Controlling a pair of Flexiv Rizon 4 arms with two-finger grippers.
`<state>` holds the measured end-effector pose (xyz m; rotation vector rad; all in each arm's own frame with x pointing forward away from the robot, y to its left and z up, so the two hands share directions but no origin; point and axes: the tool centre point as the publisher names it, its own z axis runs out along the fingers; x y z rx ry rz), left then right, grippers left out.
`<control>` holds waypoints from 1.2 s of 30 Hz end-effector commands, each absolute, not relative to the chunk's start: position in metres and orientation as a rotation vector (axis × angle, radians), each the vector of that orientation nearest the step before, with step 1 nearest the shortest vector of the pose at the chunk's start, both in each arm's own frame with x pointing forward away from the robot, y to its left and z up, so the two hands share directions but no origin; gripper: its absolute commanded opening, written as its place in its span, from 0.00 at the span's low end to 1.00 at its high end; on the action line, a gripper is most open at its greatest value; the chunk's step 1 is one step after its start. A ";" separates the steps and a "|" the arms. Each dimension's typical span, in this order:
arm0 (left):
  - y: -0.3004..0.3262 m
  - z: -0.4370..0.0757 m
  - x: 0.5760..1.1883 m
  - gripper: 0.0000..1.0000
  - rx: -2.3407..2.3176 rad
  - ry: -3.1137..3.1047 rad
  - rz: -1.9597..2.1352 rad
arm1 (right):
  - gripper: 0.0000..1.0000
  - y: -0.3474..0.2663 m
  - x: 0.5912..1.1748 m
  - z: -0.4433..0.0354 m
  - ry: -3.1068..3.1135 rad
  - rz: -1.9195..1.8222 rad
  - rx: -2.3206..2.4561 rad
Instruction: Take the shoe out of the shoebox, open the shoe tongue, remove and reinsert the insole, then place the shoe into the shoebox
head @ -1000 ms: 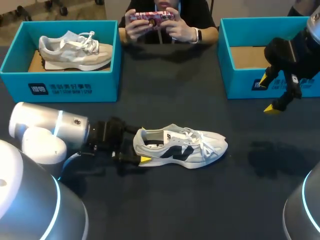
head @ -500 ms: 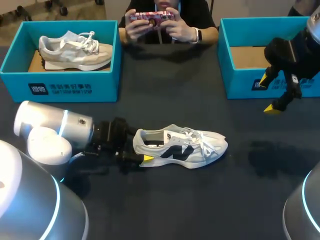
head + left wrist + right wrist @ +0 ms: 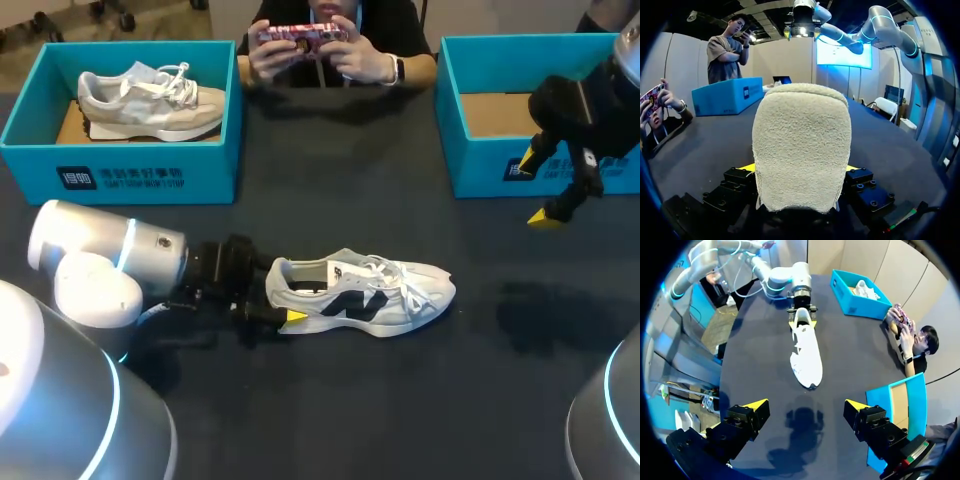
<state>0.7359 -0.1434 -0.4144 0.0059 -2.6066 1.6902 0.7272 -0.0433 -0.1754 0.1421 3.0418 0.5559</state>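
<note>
— Where is the white-and-black lace-up sneaker [image 3: 365, 295]?
— It lies on its sole on the dark tabletop [image 3: 350, 420], near the middle, with its toe pointing right.
— And the left arm's fingers [image 3: 291, 318]?
— They are clamped on its heel from both sides.
— The right arm's fingers [image 3: 756, 405]?
— Spread wide and holding nothing. They hang above the tabletop, just in front of the empty teal cardboard shoebox [image 3: 480, 165] at far right.

The dark table [image 3: 330, 400] spreads out below me. At its far corner on my left stands a teal box [image 3: 215, 170] with black print on its front wall. Inside lies a beige sneaker [image 3: 150, 100], toe toward the table's middle, on brown cardboard.
</note>
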 end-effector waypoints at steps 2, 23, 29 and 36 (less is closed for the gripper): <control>-0.145 -0.417 0.735 0.00 0.006 -2.608 1.688 | 1.00 -0.043 0.728 -0.176 3.044 0.553 0.142; -0.145 -0.417 0.735 0.00 0.006 -2.608 1.688 | 1.00 0.031 0.741 -0.163 2.985 0.448 0.633; -0.145 -0.417 0.735 0.00 0.006 -2.608 1.688 | 1.00 0.057 0.740 -0.166 2.924 0.302 0.959; -0.145 -0.417 0.735 0.00 0.006 -2.608 1.688 | 1.00 0.089 0.733 -0.181 2.792 0.190 1.319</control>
